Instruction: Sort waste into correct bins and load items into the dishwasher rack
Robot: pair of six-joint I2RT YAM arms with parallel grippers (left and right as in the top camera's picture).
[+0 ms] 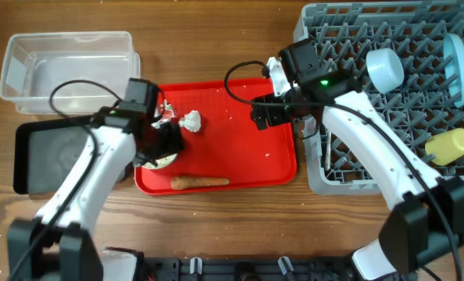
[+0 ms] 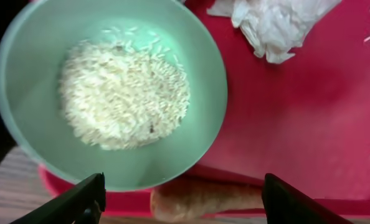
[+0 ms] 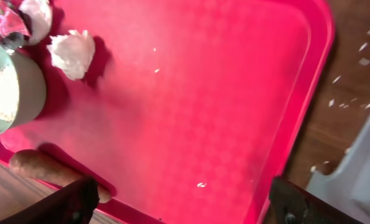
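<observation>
**Overhead view.** The surface is a wood-grain desk (image 1: 240, 226). A flat red serving tray (image 1: 240, 148) lies at centre frame. The clear tub (image 1: 68, 62) sits at upper left, and the black tray (image 1: 48, 160) is directly below it in the frame. The dishwasher rack (image 1: 372, 117) fills the right side. It holds a pale blue bowl (image 1: 384, 69), a pale blue plate (image 1: 457, 66) standing on edge, and a yellow cup (image 1: 449, 146). On the red serving tray are the paper ball (image 1: 190, 120), the snack wrapper (image 1: 165, 109) and, along the lower edge, the carrot stick (image 1: 199, 183).

The left arm enters from lower left and reaches up and right. The left end effector (image 1: 165, 144) is over the tray's left edge, covering most of the green bowl (image 1: 163, 161). The right arm enters from lower right and bends up and left across the rack's left side. The right end effector (image 1: 267, 113) is above the tray's upper right part.

**Left wrist view.** The green bowl fills the upper left and contains the rice grains (image 2: 126, 93). The paper ball is at upper right and the carrot stick at bottom centre. The two fingers (image 2: 88, 199) stand wide apart at the bottom corners and grip nothing.

**Right wrist view.** The red tray fills most of the frame. The bowl, paper ball and wrapper are at left, and the carrot stick is at lower left. Loose grains lie on the desk at right. The fingers (image 3: 303, 205) are spread wide with nothing held.
</observation>
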